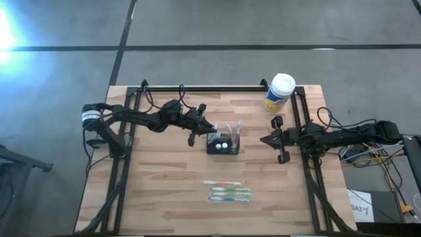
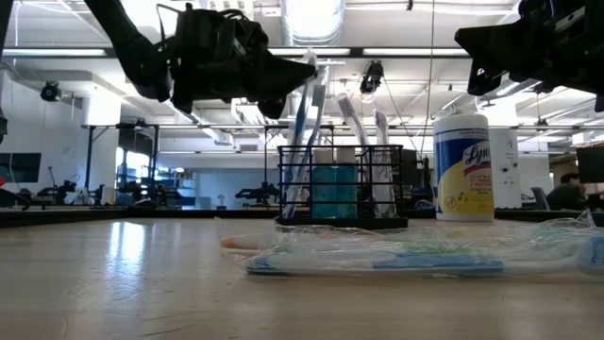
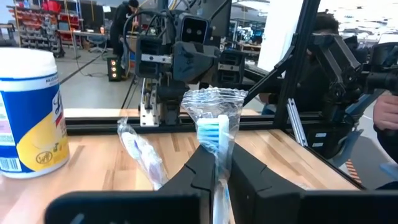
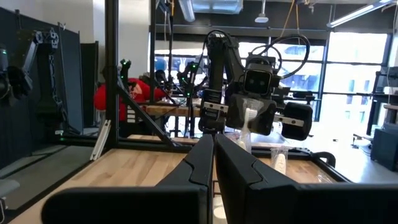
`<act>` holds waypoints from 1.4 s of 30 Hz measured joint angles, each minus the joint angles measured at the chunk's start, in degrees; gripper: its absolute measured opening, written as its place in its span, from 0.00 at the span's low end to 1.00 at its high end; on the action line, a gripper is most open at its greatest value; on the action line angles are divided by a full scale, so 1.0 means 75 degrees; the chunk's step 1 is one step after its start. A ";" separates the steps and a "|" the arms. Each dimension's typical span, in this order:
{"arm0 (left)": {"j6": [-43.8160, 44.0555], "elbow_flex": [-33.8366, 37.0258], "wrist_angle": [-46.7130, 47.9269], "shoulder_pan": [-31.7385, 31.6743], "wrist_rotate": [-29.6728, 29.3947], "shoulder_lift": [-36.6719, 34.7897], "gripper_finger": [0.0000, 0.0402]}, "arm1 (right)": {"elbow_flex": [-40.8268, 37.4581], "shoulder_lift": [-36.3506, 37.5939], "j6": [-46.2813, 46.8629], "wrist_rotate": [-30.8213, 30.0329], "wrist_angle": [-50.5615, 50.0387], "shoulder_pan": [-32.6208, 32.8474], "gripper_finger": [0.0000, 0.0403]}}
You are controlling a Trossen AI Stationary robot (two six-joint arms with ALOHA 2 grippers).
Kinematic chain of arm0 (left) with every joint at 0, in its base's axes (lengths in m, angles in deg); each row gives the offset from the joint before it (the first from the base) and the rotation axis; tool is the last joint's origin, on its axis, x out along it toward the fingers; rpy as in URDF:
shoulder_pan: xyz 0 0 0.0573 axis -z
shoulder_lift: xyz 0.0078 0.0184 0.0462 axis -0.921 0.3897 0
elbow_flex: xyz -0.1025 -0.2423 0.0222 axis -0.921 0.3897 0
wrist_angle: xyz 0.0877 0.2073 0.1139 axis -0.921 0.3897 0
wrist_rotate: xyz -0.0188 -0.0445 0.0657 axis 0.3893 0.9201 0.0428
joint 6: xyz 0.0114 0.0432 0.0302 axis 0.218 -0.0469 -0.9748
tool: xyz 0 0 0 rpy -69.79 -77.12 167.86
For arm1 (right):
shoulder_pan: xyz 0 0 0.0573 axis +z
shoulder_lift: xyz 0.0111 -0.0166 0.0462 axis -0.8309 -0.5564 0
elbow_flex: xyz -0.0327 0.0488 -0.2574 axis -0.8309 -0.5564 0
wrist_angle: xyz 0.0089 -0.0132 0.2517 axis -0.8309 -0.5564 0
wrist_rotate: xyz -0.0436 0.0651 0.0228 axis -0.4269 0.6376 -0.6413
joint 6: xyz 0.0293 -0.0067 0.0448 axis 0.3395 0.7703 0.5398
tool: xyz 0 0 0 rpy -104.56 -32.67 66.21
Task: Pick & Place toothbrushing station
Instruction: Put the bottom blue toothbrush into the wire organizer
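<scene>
The high view looks straight down on the whole wooden table (image 1: 158, 197). The low view sits at tabletop height, close behind wrapped toothbrushes (image 2: 396, 257), facing level across to the mesh caddy (image 2: 342, 186) and wipes canister (image 2: 462, 167). Each wrist view faces the opposite arm across the table; the left wrist view shares that canister (image 3: 30, 112) with the low view

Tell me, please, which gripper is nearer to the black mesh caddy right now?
The left. The left gripper is at the black mesh caddy, shut on a wrapped toothbrush standing in it. The right gripper hangs shut off to the caddy's other side, clearly apart.
</scene>
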 joint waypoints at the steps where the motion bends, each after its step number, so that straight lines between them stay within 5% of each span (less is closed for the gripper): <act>1: 0.0003 0.0000 -0.0055 0.0000 0.0001 0.0000 0.05 | 0.0000 0.0001 0.0000 -0.0001 0.0000 0.0000 0.03; 18: -0.0408 0.1044 -0.1461 0.0025 -0.0363 0.0003 0.05 | 0.0000 0.0000 0.0031 0.0002 0.0003 0.0000 0.03; 42: -0.0328 0.1256 -0.0796 0.0032 -0.1096 0.0032 0.07 | 0.0000 0.0002 0.0000 -0.0009 0.0073 0.0000 0.03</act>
